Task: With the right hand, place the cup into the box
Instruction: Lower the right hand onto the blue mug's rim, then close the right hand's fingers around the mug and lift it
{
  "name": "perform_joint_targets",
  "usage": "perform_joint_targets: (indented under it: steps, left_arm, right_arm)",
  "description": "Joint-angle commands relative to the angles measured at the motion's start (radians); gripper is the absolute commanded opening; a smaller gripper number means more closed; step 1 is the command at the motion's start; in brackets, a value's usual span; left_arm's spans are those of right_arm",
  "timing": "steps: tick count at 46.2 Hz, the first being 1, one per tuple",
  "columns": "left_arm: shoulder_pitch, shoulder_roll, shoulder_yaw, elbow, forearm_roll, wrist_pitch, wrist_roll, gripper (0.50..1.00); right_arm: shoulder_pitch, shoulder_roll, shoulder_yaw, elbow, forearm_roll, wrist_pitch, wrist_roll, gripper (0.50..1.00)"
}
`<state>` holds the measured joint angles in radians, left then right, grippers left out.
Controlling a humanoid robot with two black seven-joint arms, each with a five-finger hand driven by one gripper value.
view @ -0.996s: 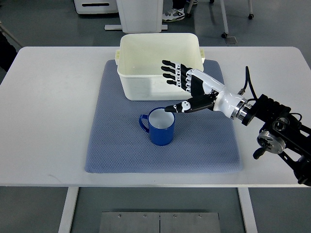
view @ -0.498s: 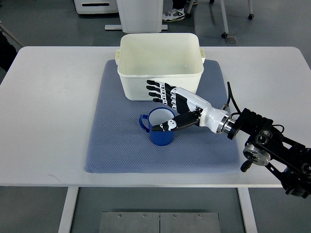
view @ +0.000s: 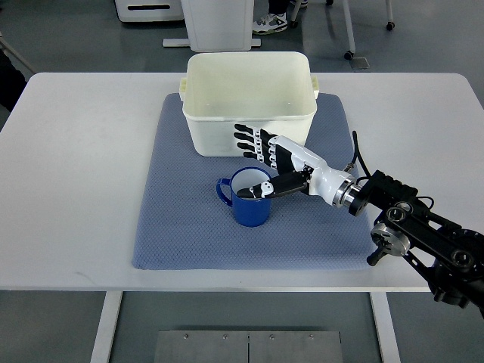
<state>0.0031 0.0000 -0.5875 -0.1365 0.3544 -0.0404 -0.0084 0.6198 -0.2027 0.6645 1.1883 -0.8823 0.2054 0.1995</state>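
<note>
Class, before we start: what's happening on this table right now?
A humanoid robot's right hand reaches in from the right to a blue mug standing upright on a grey mat. Its thumb lies over the mug's opening; the four fingers are spread behind the rim, not closed. The cream box behind it holds no mug yet.

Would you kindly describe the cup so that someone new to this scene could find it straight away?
On the white table lies a blue-grey mat, with a cream box at its far end. Just in front of that box stands the cup: the only dark blue thing there, white inside, handle pointing left, with the right hand at its rim.
</note>
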Motion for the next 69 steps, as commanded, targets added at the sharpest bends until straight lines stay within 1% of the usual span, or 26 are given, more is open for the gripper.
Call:
perform_joint_targets:
  steps: [1, 20, 34, 69]
  left_arm:
    - [0.0, 0.0, 0.0, 0.0, 0.001, 0.0, 0.001, 1.0]
    - [0.0, 0.0, 0.0, 0.0, 0.0, 0.0, 0.001, 1.0]
    - [0.0, 0.0, 0.0, 0.0, 0.0, 0.0, -0.001, 1.0]
    - [0.0, 0.0, 0.0, 0.0, 0.0, -0.001, -0.001, 1.0]
  right_arm:
    - [-0.002, 0.009, 0.0, -0.013, -0.006, -0.001, 0.012, 0.998]
    - [-0.008, 0.048, -0.002, -0.036, -0.02, -0.001, 0.015, 0.998]
    - [-0.011, 0.048, -0.011, -0.09, -0.024, -0.001, 0.054, 0.998]
    - [-0.034, 0.049, -0.02, -0.091, -0.024, 0.0, 0.066, 0.998]
